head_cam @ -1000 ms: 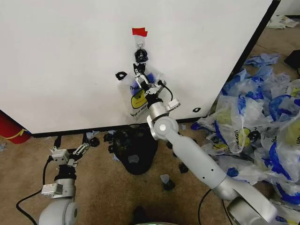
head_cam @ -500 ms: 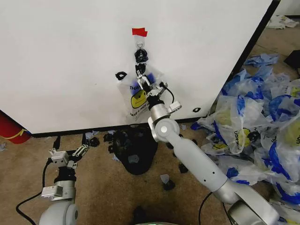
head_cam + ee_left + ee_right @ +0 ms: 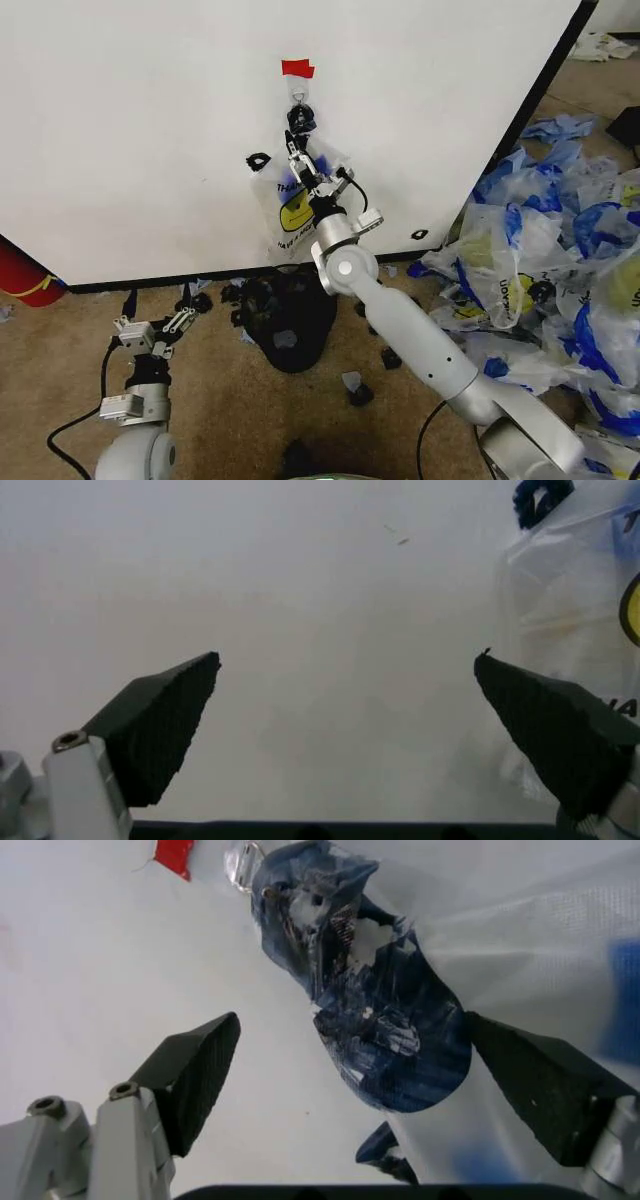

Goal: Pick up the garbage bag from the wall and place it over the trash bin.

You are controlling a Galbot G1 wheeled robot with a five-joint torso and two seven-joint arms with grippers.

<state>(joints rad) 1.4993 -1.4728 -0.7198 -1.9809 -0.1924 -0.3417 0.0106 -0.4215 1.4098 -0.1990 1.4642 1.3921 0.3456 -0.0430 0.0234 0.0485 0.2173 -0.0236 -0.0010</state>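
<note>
The head view looks forward and down from well back at the wall [image 3: 150, 130]. Both wrist views face that wall close up, sharing the garbage bag [image 3: 380, 1012] hung near its lower edge.

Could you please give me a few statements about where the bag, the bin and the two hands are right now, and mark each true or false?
1. The bag hangs from the hook on the wall. True.
2. The right hand is shut on the bag's handle. False: it is open, fingers either side of the blue handle.
3. The bag already covers the bin. False: the bin sits on the floor below the bag.
4. The left hand is open, low by the floor. True.
5. Red tape sits below the bag. False: it is above the hook.
</note>
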